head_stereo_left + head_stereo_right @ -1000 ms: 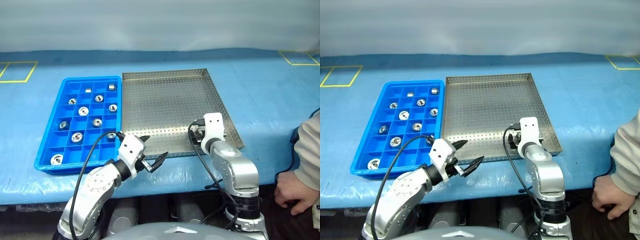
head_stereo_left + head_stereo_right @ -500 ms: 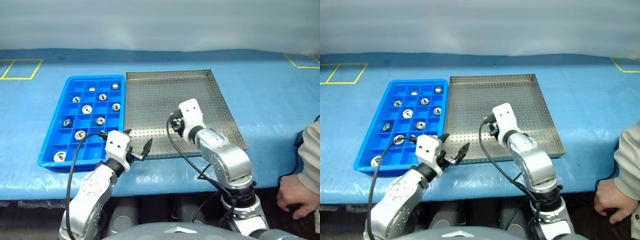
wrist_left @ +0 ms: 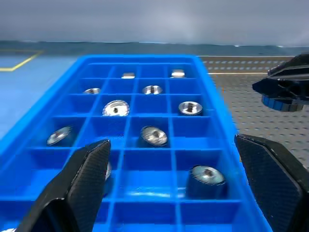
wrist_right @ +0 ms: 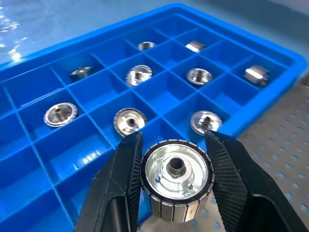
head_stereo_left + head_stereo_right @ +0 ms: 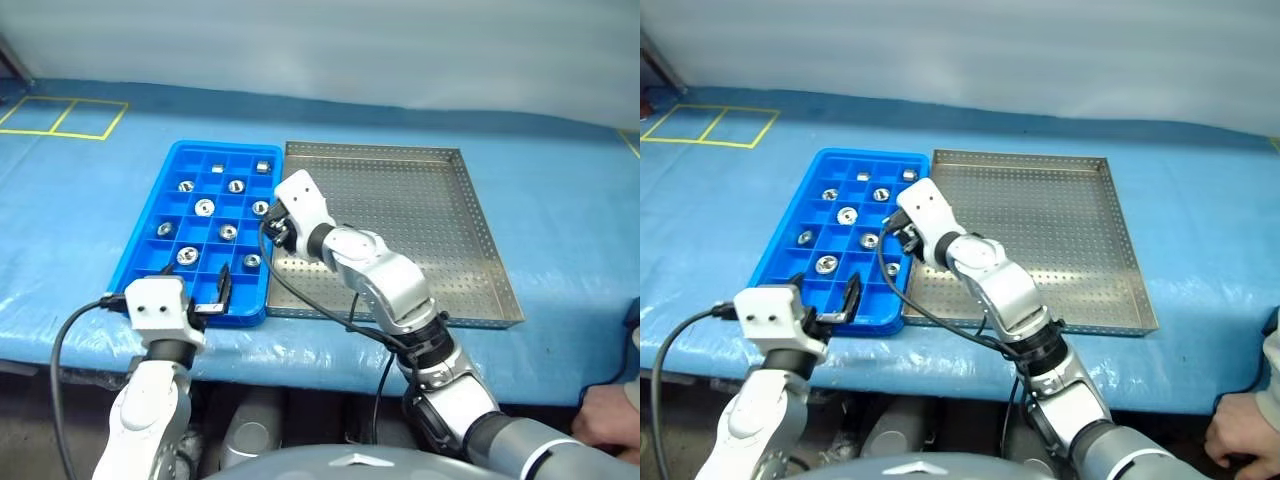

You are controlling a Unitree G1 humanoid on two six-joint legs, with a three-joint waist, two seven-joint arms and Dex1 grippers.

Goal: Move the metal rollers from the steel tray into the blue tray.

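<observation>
Right wrist view says it all: right gripper is clamped on a metal roller, carrying it over the blue tray. Next it needs an empty compartment to drop into. Left gripper hangs wide open near the front rim. Steel tray looks emptied. Blue-covered desk, yellow tape squares farther back.
</observation>
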